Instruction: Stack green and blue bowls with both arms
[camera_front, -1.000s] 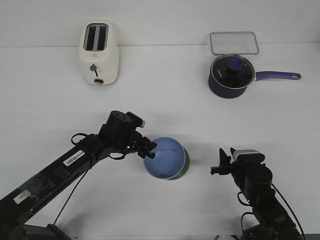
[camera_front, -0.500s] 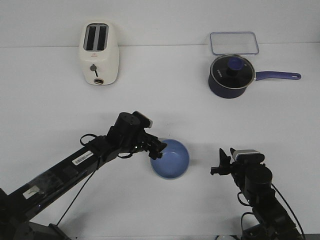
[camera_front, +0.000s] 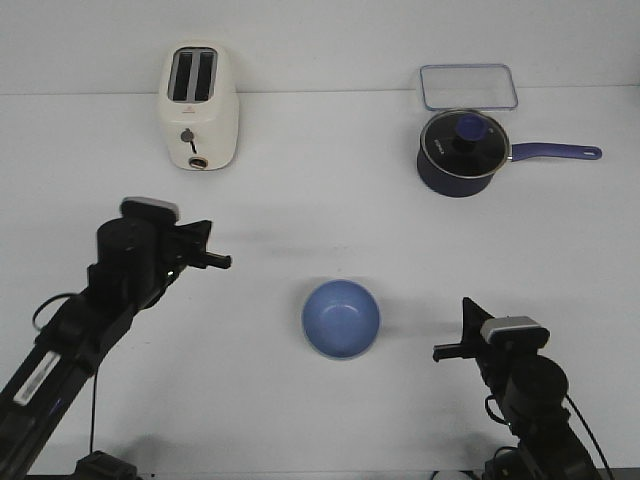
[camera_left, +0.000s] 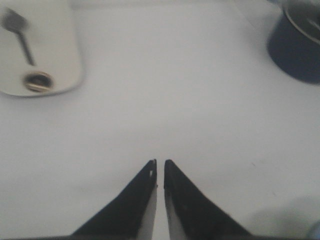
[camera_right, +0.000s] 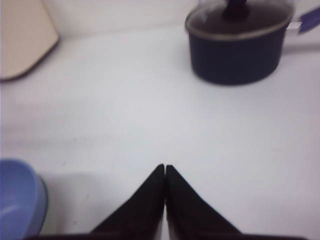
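Near the bench's middle, your periwinkle blue bowl (camera_front: 341, 318) now hides the green one, seemingly nested. Your left gripper (camera_front: 214, 259) has let go and retreated leftward, tips almost together; right gripper (camera_front: 450, 350) sits closed, idle.

Plain white table (camera_front: 330, 215) under soft, even light — pale wall (camera_front: 330, 30) along its far edge

Both arms are showing slim black jointed links with trailing black cables; the left arm (camera_front: 95, 310) is wearing white labels, and each pointed black hand is carrying a grey block behind it.
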